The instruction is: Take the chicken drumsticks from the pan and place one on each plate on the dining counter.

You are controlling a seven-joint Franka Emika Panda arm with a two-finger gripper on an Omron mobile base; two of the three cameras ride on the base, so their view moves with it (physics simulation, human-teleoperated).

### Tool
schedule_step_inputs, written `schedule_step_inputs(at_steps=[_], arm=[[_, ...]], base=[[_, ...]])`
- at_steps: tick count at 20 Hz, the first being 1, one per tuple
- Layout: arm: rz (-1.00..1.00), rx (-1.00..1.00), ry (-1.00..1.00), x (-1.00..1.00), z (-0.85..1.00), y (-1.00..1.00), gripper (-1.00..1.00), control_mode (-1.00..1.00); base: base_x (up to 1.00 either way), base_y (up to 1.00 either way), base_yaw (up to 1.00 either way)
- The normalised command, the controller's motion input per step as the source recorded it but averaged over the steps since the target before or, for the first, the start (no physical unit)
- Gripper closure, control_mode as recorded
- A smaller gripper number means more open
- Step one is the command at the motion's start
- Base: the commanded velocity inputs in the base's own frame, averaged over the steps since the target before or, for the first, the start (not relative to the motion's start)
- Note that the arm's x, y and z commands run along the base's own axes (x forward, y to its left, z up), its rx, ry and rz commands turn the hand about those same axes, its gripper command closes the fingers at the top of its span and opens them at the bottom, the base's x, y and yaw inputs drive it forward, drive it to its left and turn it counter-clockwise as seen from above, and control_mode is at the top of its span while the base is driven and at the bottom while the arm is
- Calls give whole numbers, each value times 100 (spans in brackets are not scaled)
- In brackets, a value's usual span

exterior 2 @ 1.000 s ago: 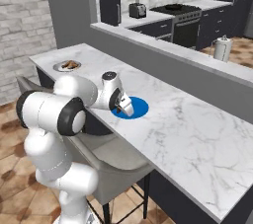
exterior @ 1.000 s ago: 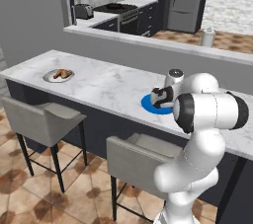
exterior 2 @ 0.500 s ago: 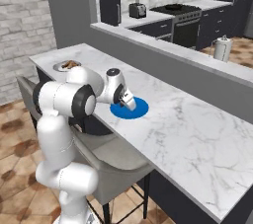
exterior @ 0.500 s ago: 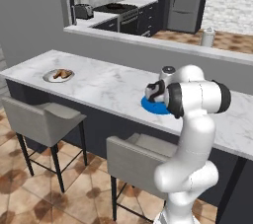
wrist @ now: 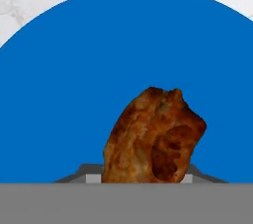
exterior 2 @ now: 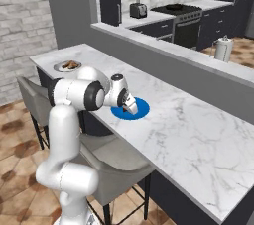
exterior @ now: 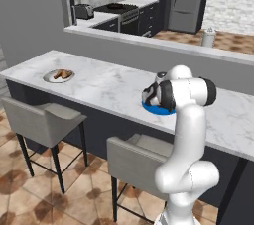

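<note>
Broadly, the marble worktop (exterior: pixel 104 85) runs long across both base views, with a plain grey raised ledge (exterior: pixel 163 45) behind it and two grey stools (exterior: pixel 42 120) tucked under its near edge. Beyond the ledge sits a dark kitchen with a stove (exterior: pixel 119 13) and a toaster (exterior: pixel 83 11). The white arm (exterior: pixel 186 135) bends low over the worktop, its jaws (exterior 2: pixel 130 107) hanging just above the blue plate (exterior 2: pixel 141 112), which lies near the worktop's near edge. Toward the worktop's far left end rests the pale plate (exterior: pixel 58 76), carrying two drumsticks (exterior: pixel 62 74). In the hand view, another drumstick (wrist: pixel 155 136) stands close in front of the camera over the blue plate, brown and lumpy; it sits between the jaws, though I cannot tell whether they pinch it or have let go.
</note>
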Motion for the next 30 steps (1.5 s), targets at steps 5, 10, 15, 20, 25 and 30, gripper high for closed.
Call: schedule_step_inputs(at_steps=[5, 10, 15, 20, 25, 30], arm=[[1, 0, 0, 12, -16, -2, -100, -100], [2, 2, 0, 2, 0, -10, -100, -100], [6, 1, 0, 0, 6, -20, -100, -100], [6, 5, -1, 0, 36, -19, -100, -100], [13, 9, -1, -34, 93, -10, -100, -100], [18, 4, 0, -92, 100, 0, -100, -100]], base=[[0, 0, 0], [0, 0, 0], [0, 0, 0], [0, 0, 0], [0, 0, 0], [0, 0, 0]])
